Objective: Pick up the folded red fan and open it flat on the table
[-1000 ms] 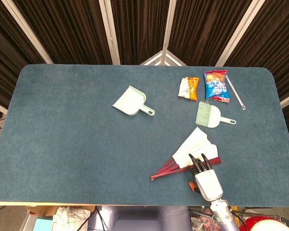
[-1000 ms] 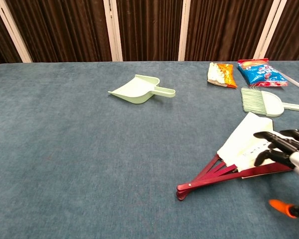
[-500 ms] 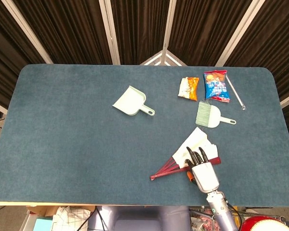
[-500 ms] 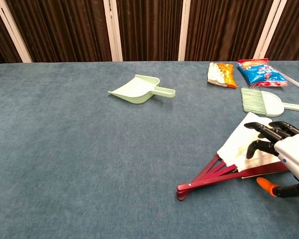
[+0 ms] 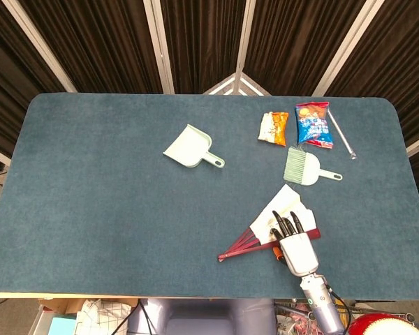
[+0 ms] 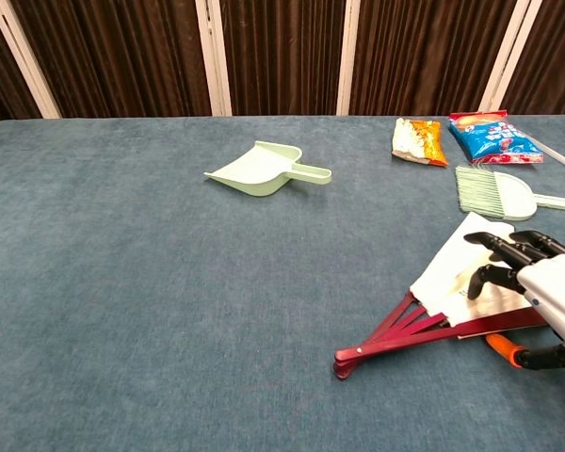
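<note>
1. Red-ribbed folding fan w/ pale paper leaf (image 5: 278,222) lies on the blue felt-covered table (image 5: 105,202), near the front edge, right of centre. Partly spread: red ribs meet at a pivot pointing front-left, leaf splays back-right.
2. Right hand (image 5: 293,241), white shell w/ black fingers (image 6: 507,247), sits over the leaf's right part, fingers apart and laid forward on the paper. Looks like closing to grasp, thumb under the outer rib; nothing seems pinched, though the underside isn't shown, so not sure.
3. Why so, my guess: gripping the outer rib is how you'd draw the leaf wider while the ribs stay flat on the felt. Fan is only part way open.
4. Left hand: not seen in either view.
5. Elsewhere, well apart: mint-green plastic dustpan (image 5: 189,148) mid-table; matching green hand brush (image 5: 306,167) just behind the fan; orange snack packet (image 5: 274,128) and blue snack packet (image 5: 313,124) side by side at the back; thin metal rod (image 5: 341,134) beside them.
6. Hard to tell: hand covers the fan's right edge and outer rib. Small orange part (image 6: 502,347) below the palm, probably the hand's own. Chest view crops the hand at the frame's right edge.
</note>
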Controlling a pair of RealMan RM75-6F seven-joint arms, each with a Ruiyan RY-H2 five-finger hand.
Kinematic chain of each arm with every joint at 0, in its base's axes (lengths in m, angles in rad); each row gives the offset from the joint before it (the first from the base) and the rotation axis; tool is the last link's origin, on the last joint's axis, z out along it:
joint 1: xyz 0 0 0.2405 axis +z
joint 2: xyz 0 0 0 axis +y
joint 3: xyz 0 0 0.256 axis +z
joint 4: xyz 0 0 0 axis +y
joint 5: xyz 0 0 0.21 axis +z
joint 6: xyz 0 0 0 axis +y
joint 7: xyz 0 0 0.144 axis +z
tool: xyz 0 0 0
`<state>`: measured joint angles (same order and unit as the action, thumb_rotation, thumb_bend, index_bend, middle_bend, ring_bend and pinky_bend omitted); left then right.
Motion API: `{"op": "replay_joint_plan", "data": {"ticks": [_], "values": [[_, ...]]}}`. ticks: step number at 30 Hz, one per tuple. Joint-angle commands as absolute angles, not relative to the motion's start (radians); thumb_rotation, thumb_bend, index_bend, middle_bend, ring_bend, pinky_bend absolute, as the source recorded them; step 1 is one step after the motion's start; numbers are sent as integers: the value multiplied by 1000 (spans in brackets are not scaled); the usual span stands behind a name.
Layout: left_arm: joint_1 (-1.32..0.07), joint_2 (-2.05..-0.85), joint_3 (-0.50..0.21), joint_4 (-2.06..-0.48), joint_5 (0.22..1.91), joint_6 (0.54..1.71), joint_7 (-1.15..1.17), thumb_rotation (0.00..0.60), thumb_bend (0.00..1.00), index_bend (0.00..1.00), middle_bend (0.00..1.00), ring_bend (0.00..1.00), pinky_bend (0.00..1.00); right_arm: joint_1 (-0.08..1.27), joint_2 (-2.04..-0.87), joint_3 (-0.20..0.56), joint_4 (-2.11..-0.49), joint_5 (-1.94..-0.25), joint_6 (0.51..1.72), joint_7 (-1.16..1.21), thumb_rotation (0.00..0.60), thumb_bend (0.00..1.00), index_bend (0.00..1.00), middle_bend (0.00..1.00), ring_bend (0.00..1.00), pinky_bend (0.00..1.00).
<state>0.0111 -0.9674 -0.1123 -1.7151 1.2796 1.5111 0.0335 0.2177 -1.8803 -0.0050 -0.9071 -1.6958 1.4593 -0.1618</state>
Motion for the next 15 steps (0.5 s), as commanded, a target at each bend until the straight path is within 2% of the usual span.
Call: {"op": "replay_joint_plan", "data": {"ticks": [1, 8, 15], "values": [[10, -968, -112, -1715, 1278, 1510, 36, 600, 158, 109, 0, 0, 57, 220, -1885, -6, -897, -1693, 1460, -157, 600, 347, 465, 114, 223, 112], [8, -970, -111, -1715, 1276, 1505, 40, 600, 158, 109, 0, 0, 57, 227, -1896, 0, -873, -1688, 1477, -130, 600, 355, 570, 134, 243, 122], [6, -972, -110, -1716, 1274, 1503, 47, 600, 158, 109, 0, 0, 57, 233, -1900, -3, -848, -1681, 1477, -109, 600, 361, 616, 141, 252, 125]]}}
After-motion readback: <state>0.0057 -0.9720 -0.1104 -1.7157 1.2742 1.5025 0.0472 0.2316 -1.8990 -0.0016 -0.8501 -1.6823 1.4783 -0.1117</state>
